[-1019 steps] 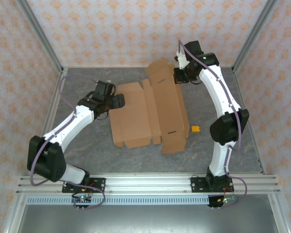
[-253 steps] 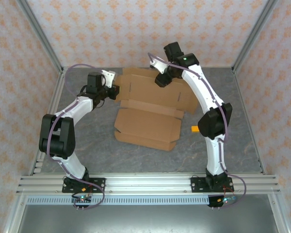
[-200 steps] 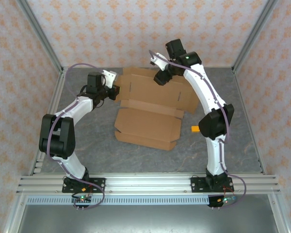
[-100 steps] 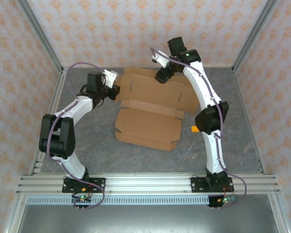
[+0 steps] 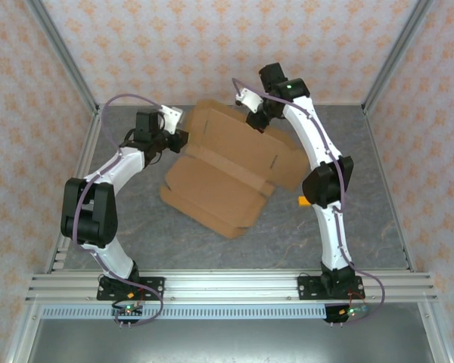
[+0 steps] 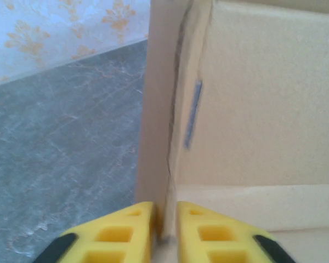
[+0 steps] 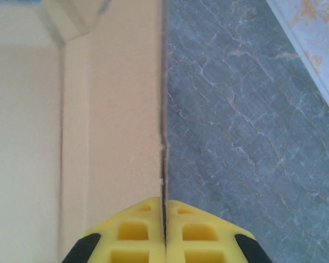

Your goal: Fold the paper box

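Right fingers point(image 7: 137, 230) clamp the paper box point(image 5: 219, 170) edge; left fingers point(image 6: 120, 233) straddle a flap, slightly apart. Sheet partly folded; walls partly raised.

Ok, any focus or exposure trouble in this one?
Top external: sharp, evenly lit, only soft shadows around the paper box. Left wrist: soft all over, the box's slot a smear. Right wrist: the box washed pale, the table veining crisp.
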Robot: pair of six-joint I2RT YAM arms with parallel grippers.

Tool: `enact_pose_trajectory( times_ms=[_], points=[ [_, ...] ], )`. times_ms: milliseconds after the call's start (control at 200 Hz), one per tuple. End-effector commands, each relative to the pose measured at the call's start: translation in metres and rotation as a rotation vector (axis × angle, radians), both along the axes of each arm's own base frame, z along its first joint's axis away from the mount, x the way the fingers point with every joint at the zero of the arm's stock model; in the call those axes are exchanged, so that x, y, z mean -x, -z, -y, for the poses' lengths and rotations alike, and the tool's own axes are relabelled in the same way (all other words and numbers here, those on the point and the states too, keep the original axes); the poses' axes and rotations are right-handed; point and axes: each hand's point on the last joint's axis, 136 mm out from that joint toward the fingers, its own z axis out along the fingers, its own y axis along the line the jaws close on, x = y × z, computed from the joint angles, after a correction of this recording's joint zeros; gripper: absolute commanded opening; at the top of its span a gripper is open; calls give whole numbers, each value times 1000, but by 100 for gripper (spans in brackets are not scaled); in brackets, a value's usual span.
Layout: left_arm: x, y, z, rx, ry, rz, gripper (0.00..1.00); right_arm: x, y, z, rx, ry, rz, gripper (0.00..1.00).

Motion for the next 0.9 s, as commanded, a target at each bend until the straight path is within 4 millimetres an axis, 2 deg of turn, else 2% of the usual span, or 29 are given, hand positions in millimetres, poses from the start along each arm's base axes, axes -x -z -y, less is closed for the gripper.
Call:
enact_pose_trajectory(
  times_ms=[0, 65, 125, 185, 235, 290, 400, 485, 520, 606, 746, 896],
  points=[
    [-5, -19, -27, -1, -176, -1, 35, 12, -34, 3, -4, 1, 60, 0],
    [-1, -27, -51, -10, -340, -3, 43, 14, -39, 3, 5, 20, 75, 0],
    [13, -30, -80, -10, -529, -24, 46, 17, -40, 4, 16, 33, 78, 0],
    [32, -26, -81, 52, -569, -52, 47, 18, -39, 6, 25, 46, 76, 0],
    [47, -20, -65, 158, -539, -75, 47, 20, -37, 6, 35, 48, 72, 0],
    [64, -15, -34, 257, -457, -98, 46, 19, -32, 7, 51, 51, 73, 0],
    [90, 8, 34, 258, -305, -151, 43, 17, -25, 4, 90, 46, 87, 0],
    [96, 25, 82, 303, -205, -203, 38, 15, -22, 0, 100, 43, 95, 0],
    [93, 31, 96, 310, -179, -211, 36, 13, -22, -1, 95, 46, 98, 0],
    [81, 46, 115, 343, -166, -219, 30, 9, -20, -2, 91, 57, 99, 0],
    [53, 59, 136, 436, -171, -206, 23, 4, -14, -2, 99, 81, 91, 0],
    [26, 72, 156, 504, -203, -194, 23, 0, -8, 0, 107, 105, 82, 0]
  ],
)
